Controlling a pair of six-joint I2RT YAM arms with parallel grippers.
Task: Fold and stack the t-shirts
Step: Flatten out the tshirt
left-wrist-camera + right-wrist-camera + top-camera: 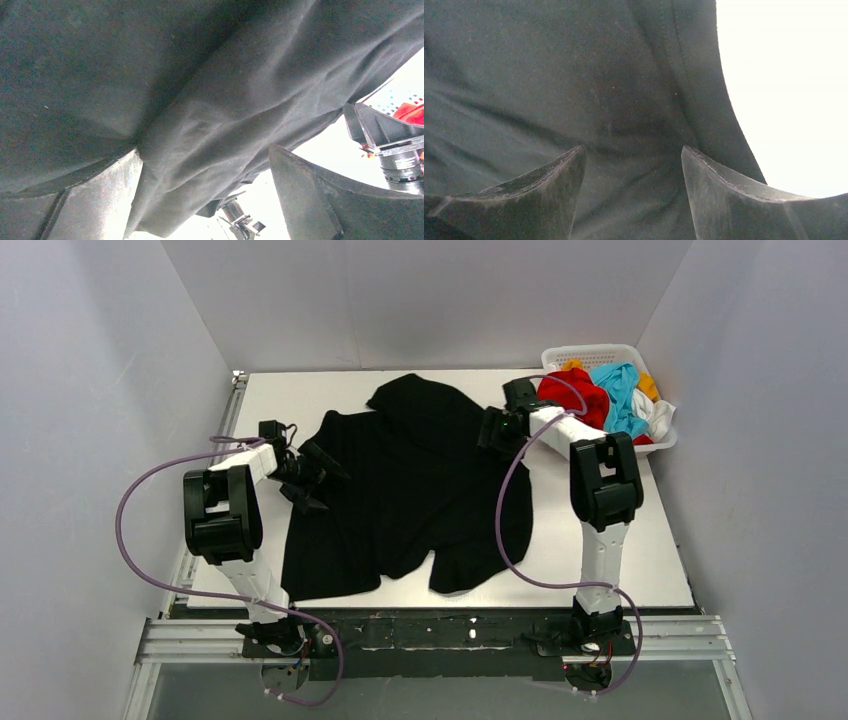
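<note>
A large black t-shirt lies spread and rumpled on the white table. My left gripper is at the shirt's left edge, open wide. In the left wrist view a drooping fold of the black t-shirt hangs between the fingers of that gripper. My right gripper sits at the shirt's upper right edge. It is open too, with the black cloth and its hem lying between the fingers of the gripper. Red, light blue, white and orange-yellow t-shirts lie bunched in the basket.
The white lattice basket stands at the table's far right corner, just behind the right arm. Grey walls close in the table on three sides. A purple cable loops off each arm. The right arm's wrist shows in the left wrist view.
</note>
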